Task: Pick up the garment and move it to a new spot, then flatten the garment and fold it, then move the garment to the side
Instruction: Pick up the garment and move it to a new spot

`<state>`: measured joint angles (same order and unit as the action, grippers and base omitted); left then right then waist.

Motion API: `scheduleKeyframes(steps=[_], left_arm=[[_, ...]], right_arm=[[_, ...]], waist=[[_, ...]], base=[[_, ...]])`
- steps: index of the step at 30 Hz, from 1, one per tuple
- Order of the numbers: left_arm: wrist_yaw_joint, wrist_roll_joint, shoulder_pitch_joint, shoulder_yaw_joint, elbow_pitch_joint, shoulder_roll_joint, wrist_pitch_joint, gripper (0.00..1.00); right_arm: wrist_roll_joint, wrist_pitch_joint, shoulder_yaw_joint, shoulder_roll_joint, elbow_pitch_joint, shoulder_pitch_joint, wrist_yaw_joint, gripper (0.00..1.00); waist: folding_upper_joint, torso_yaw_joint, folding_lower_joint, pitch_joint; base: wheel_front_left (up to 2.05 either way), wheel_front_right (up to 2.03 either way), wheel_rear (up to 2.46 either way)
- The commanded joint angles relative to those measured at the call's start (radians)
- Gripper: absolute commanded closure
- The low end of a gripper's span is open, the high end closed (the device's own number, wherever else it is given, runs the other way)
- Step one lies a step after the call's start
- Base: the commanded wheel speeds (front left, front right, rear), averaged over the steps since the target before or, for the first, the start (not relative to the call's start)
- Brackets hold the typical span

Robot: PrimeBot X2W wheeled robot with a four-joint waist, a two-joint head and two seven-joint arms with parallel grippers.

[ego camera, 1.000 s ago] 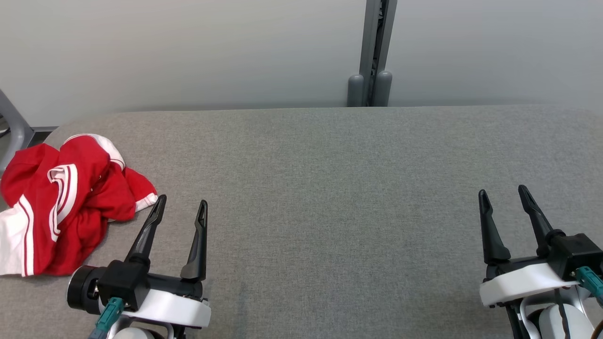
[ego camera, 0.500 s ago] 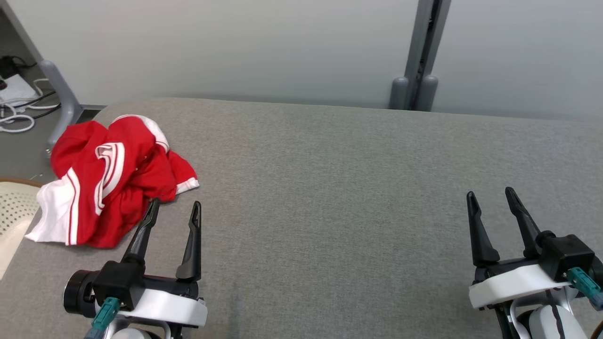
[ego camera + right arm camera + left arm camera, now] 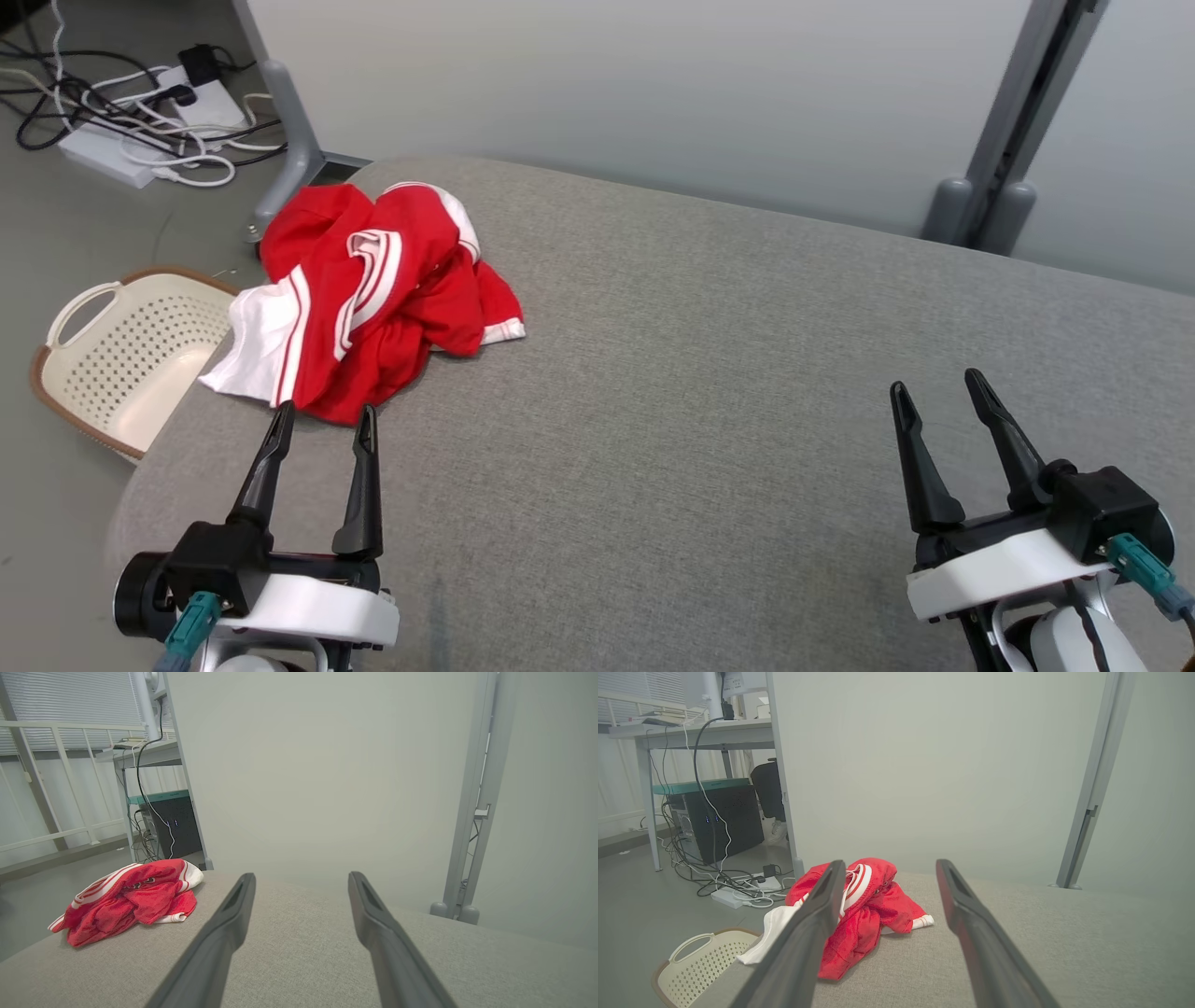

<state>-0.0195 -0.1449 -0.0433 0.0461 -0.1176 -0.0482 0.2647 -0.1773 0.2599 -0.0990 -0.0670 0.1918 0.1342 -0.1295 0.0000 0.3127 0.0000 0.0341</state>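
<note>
First step, the pick-up: left gripper (image 3: 324,418), spread, hovers above and short of the crumpled red garment (image 3: 373,299) — right gripper (image 3: 936,383), also spread, well apart. Next, advance and pinch cloth.

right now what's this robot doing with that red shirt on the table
A two-armed robot faces a grey padded table with a crumpled red and white jersey near its far left corner. Nothing is picked up yet: both grippers are open and empty. The left gripper points at the jersey's near edge, fingertips still above and short of the cloth; the right gripper hovers over bare table on the right. A cream laundry basket stands on the floor by the table's left end.
</note>
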Motion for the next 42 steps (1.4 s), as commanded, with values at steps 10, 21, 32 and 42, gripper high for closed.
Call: scheduleKeyframes(steps=[10, 21, 32, 42], left_arm=[[0.005, -0.013, 0.017, -0.017, -0.001, -0.002, 0.003, 0.00], [-0.001, -0.006, 0.028, -0.041, -0.010, -0.003, 0.003, 0.00], [-0.051, -0.027, -0.034, -0.078, -0.090, -0.029, 0.002, 0.00], [-0.094, -0.132, -0.230, -0.108, -0.181, -0.152, -0.247, 0.00]], right_arm=[[-0.027, 0.003, -0.030, -0.017, -0.025, -0.010, -0.002, 0.00], [-0.044, 0.003, -0.056, -0.022, -0.020, -0.015, -0.002, 0.00], [-0.053, 0.003, -0.065, -0.022, -0.016, -0.006, -0.002, 0.00], [-0.055, 0.003, -0.060, -0.018, -0.020, 0.020, -0.002, 0.00]], waist=[[0.0000, 0.081, 0.0000, 0.004], [0.0000, 0.064, 0.0000, -0.009], [0.0000, -0.001, 0.0000, -0.004], [0.0000, -0.092, 0.0000, 0.012]], base=[[0.00, 0.00, 0.00], [0.00, 0.00, 0.00], [0.00, 0.00, 0.00], [0.00, 0.00, 0.00]])
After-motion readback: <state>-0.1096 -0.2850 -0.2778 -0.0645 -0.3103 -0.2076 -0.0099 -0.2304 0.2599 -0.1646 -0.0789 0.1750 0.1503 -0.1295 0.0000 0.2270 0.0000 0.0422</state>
